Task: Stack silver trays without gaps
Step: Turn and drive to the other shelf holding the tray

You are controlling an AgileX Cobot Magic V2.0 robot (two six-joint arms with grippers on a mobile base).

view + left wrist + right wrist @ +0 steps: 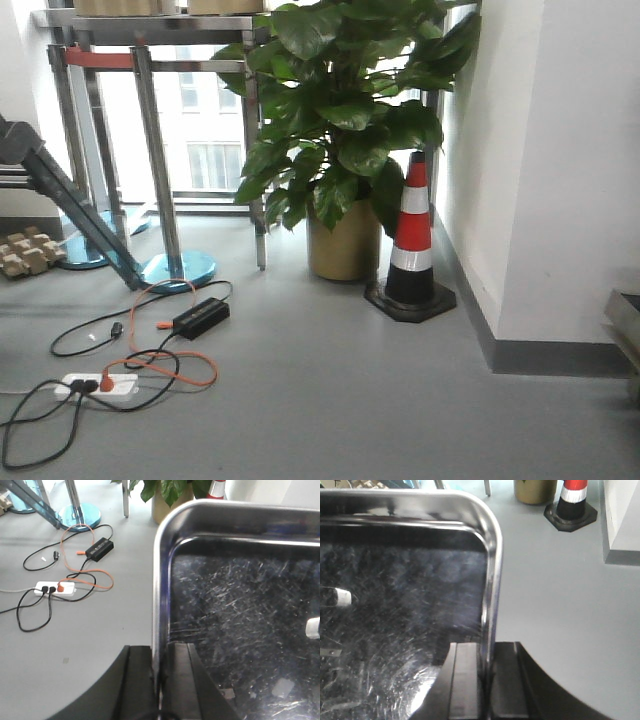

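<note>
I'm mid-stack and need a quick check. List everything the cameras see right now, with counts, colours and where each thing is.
silver tray: one, shiny scratched steel, held by its opposite rims above the floor
potted plant: one, green leaves in a gold pot, by the window
traffic cone: one, red and white on a black base, right of the pot, by the wall
barrier posts: at least two, chrome on light-blue round bases, left by the window
power strip: one, white, on the floor front left
power adapter: one, black, on the floor behind the strip
cables: one orange, several black, looped around the strip
left tool: black, closed on one tray rim
right tool: black, closed on the other rim
</note>
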